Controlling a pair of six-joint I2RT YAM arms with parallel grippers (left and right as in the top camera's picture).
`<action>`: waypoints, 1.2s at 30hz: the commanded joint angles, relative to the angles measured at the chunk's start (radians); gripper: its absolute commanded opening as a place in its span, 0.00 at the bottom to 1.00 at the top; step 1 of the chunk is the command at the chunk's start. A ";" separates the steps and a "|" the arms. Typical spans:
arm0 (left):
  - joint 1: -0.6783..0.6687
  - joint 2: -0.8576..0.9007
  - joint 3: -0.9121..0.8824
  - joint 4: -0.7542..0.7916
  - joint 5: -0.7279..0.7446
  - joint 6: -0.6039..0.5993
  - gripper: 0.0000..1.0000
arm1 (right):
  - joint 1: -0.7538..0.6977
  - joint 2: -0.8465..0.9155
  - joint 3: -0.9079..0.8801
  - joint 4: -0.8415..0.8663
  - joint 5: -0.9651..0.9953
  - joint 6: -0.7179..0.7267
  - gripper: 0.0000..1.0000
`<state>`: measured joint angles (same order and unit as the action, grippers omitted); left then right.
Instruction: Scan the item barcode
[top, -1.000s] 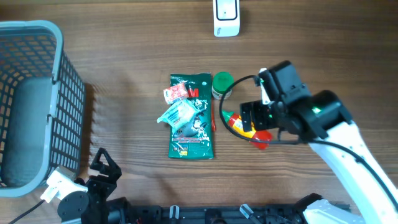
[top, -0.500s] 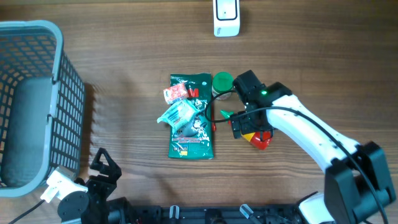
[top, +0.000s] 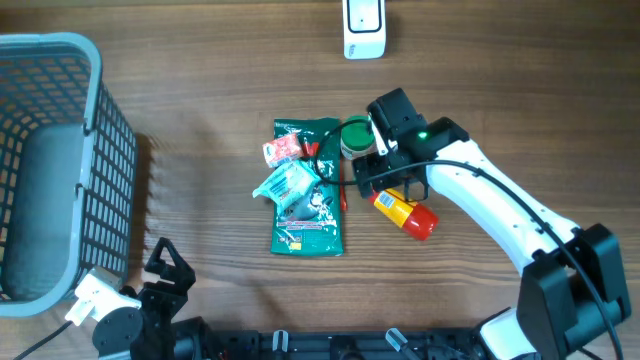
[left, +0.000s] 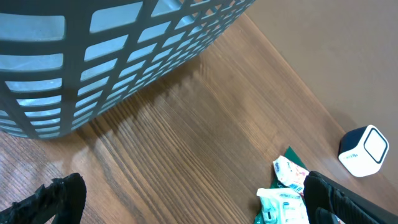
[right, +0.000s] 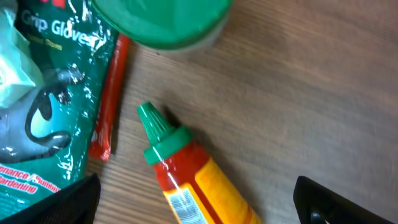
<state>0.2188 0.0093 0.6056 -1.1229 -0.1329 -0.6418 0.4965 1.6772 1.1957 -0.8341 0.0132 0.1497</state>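
Observation:
A red and yellow sauce bottle (top: 405, 212) with a green cap lies on the wood table, right of a green glove packet (top: 308, 205). My right gripper (top: 382, 172) hovers over the bottle's cap end, just below a green-lidded jar (top: 356, 133). In the right wrist view the bottle (right: 193, 180) lies between the wide-open fingers, untouched, and a barcode (right: 183, 202) shows on its label. The white scanner (top: 363, 28) stands at the far edge. My left gripper (left: 199, 208) is open and empty, well above the table at the near left.
A grey mesh basket (top: 60, 160) fills the left side. Two small packets, one red and white (top: 283, 150) and one teal and white (top: 288, 183), lie on the glove packet. A red stick (top: 343, 190) lies along its right edge.
My right gripper has swung down and left, from over the bottle's body to its cap end beside the jar. More of the bottle now shows. The left arm has not moved.

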 joint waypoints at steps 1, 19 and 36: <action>0.002 -0.003 -0.003 0.000 -0.013 -0.006 1.00 | 0.016 0.052 0.014 0.031 -0.029 -0.081 1.00; 0.002 -0.003 -0.003 0.000 -0.013 -0.006 1.00 | 0.078 0.257 0.014 0.120 0.074 -0.124 0.77; 0.002 -0.003 -0.003 0.000 -0.013 -0.006 1.00 | 0.079 0.264 0.008 0.034 0.122 -0.103 0.52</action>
<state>0.2188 0.0093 0.6056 -1.1229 -0.1329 -0.6418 0.5735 1.9076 1.2148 -0.7666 0.1070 0.0257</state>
